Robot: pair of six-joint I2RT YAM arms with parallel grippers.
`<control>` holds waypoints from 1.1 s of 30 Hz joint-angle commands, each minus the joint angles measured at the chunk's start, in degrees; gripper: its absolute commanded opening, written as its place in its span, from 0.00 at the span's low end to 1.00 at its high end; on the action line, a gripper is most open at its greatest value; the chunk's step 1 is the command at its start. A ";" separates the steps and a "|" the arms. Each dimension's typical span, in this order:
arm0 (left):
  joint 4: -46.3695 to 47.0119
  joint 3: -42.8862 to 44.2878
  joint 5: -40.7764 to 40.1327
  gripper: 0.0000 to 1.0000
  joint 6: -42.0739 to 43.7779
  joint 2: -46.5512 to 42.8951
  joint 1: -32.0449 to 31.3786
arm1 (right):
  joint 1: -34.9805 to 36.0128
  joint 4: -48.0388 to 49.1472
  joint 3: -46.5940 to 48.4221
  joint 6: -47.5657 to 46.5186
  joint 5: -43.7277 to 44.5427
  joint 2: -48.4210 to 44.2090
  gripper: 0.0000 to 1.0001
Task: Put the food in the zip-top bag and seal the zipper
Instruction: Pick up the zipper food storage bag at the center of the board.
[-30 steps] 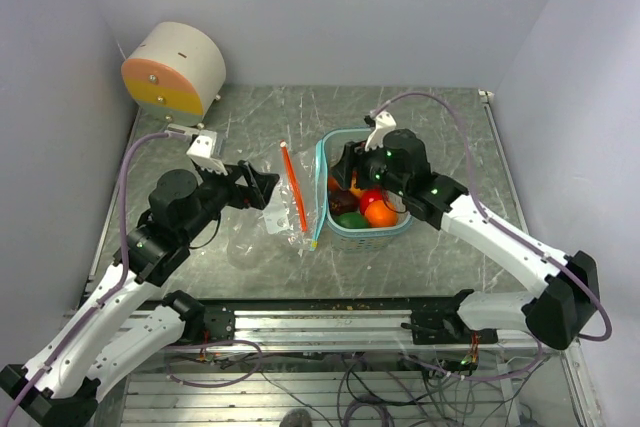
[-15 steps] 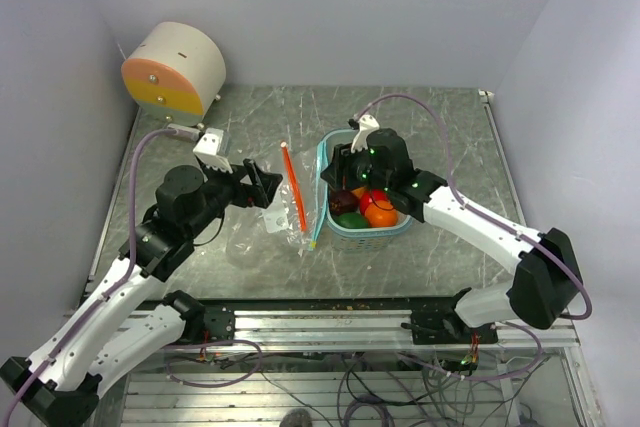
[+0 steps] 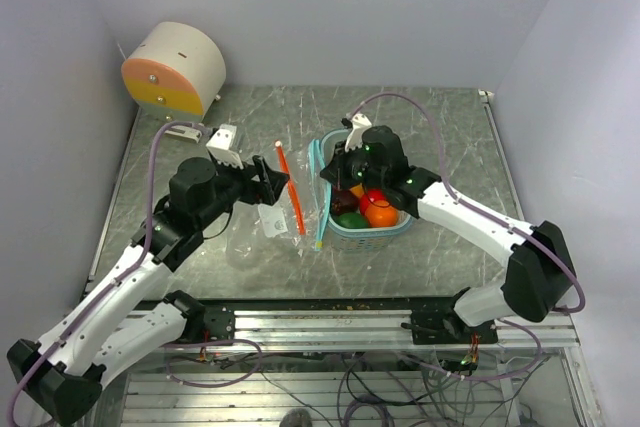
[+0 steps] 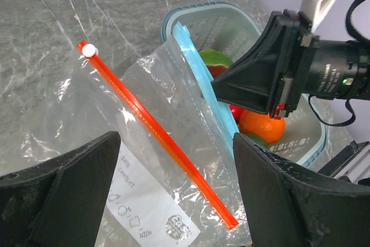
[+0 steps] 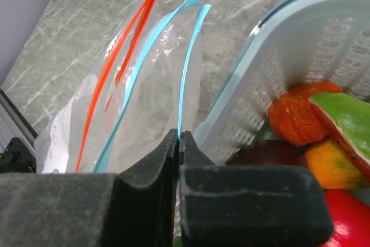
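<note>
Since one second back, my right gripper (image 3: 331, 175) (image 5: 178, 138) has shifted left from above the tub (image 3: 396, 230) (image 5: 289, 15) to its left rim, and my left gripper (image 3: 271, 183) (image 4: 175, 143) has advanced right toward the zip-top bag (image 3: 274, 223) (image 4: 144, 85). Right gripper: clenched on the blue strip (image 3: 319, 219) (image 5: 188, 62) at the bag's mouth; right wrist view shows the strip emerging from between the closed pads. This strip is raised against the tub's left wall. Left gripper: released, spread wide, hovering over the bag, apart from it. Orange zipper strip (image 3: 291, 187) (image 4: 156, 133) lies just beyond the left gripper, white slider at its far end. Rest of the bag lies crumpled on the surface (image 3: 430, 117), label side up, just left of the tub. Food (image 3: 379, 212) (image 4: 261, 126) sits in the tub: red, orange, green, dark maroon pieces, packed touching.
</note>
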 commanded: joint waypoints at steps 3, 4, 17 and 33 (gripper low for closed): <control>2.96 3.77 3.77 0.86 -0.79 3.40 0.56 | 0.41 0.47 3.49 0.50 -3.05 -3.54 0.00; 2.81 4.35 4.05 0.85 -0.86 4.04 0.56 | 0.43 0.16 3.82 0.55 -3.06 -3.96 0.00; -0.91 11.38 8.46 0.84 -0.77 11.28 0.35 | 1.77 0.01 9.25 0.77 0.69 -3.18 0.00; 4.94 5.46 -0.26 0.99 -4.71 13.03 -5.76 | 10.33 -2.06 14.06 0.06 18.62 0.70 0.00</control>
